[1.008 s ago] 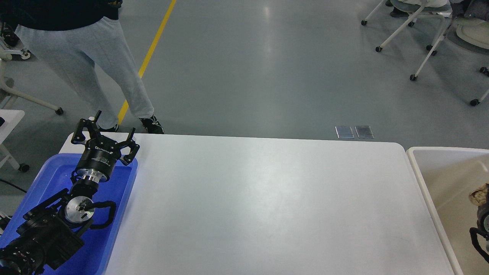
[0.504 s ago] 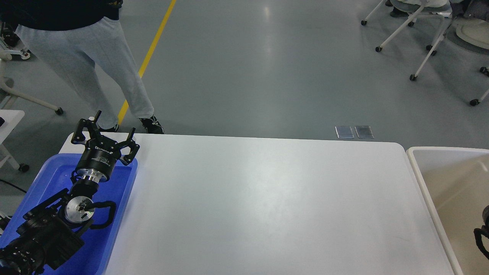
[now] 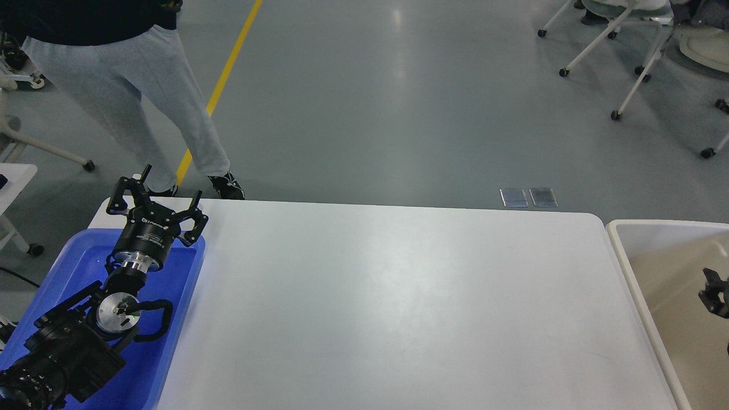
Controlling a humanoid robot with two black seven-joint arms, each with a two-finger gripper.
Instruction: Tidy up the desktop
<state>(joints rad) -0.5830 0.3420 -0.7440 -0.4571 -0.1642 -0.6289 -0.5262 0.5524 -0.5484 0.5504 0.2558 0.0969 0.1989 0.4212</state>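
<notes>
The desktop (image 3: 387,296) is a wide white tabletop with rounded corners, and nothing lies on its visible surface. My left gripper (image 3: 166,185) is open and empty, pointing level over the far end of the blue tray (image 3: 182,273) at the table's left end. Only a small black part of my right gripper (image 3: 715,293) shows at the right edge, over the beige bin (image 3: 621,245). Its fingers cannot be told apart.
A person in light grey trousers (image 3: 142,97) stands just beyond the table's far left corner. Wheeled chairs (image 3: 626,51) stand on the grey floor at the far right. A yellow floor line (image 3: 225,74) runs away from the table.
The right gripper held a brownish crumpled thing over the bin, sank almost out of view, and now shows again without it. The left arm has not moved.
</notes>
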